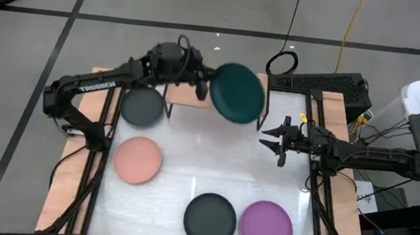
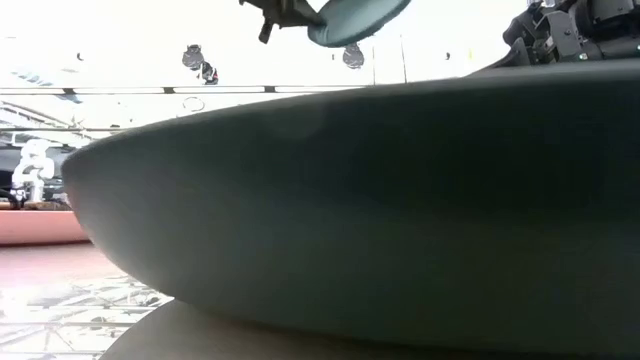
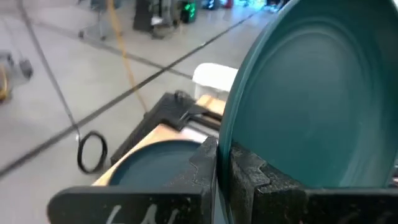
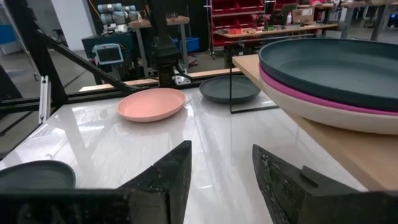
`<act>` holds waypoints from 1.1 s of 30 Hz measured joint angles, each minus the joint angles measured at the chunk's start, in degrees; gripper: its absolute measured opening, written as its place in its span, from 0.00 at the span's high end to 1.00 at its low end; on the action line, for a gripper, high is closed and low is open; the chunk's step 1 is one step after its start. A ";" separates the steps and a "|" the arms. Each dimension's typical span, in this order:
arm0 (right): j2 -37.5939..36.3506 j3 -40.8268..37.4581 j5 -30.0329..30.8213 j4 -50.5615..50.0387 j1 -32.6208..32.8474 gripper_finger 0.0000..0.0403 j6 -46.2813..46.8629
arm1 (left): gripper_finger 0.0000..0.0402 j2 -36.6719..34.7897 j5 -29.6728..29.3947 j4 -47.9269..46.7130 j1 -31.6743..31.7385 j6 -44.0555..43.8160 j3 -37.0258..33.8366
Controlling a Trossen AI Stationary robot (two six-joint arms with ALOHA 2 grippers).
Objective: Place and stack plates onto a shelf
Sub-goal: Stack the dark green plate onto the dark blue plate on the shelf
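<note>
Teal plate point(image 1: 237, 93) pinched by left fingers point(image 3: 208, 163); shelf beneath mostly hidden.

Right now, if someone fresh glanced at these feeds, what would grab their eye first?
The left claw holds a dark teal plate by its rim, tilted in the air above the shelf at the table's far edge. In the right wrist view, that shelf already carries a stack: teal on magenta on beige. The right claw hangs open beside the shelf.
</note>
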 joint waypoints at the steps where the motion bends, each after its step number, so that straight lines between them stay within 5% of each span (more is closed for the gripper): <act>1: 0.00 0.00 0.00 0.13 0.00 0.63 -0.01 | 0.94 0.39 1.43 -0.28 1.73 -1.02 0.00; 7: 0.00 0.00 0.05 1.24 -0.03 0.63 -0.03 | 0.94 3.50 16.28 0.19 12.62 -12.63 -0.04; 11: 0.00 0.00 0.20 2.46 -0.01 0.63 -0.02 | 0.94 5.77 21.17 0.01 16.63 -16.54 -0.07; 29: 0.00 0.00 0.11 2.74 -0.01 0.63 -0.03 | 0.93 8.74 22.24 1.69 15.69 -9.02 -0.02; 33: 0.00 0.00 0.05 2.77 -0.01 0.63 -0.03 | 0.87 8.80 18.01 3.23 14.52 -8.00 -0.02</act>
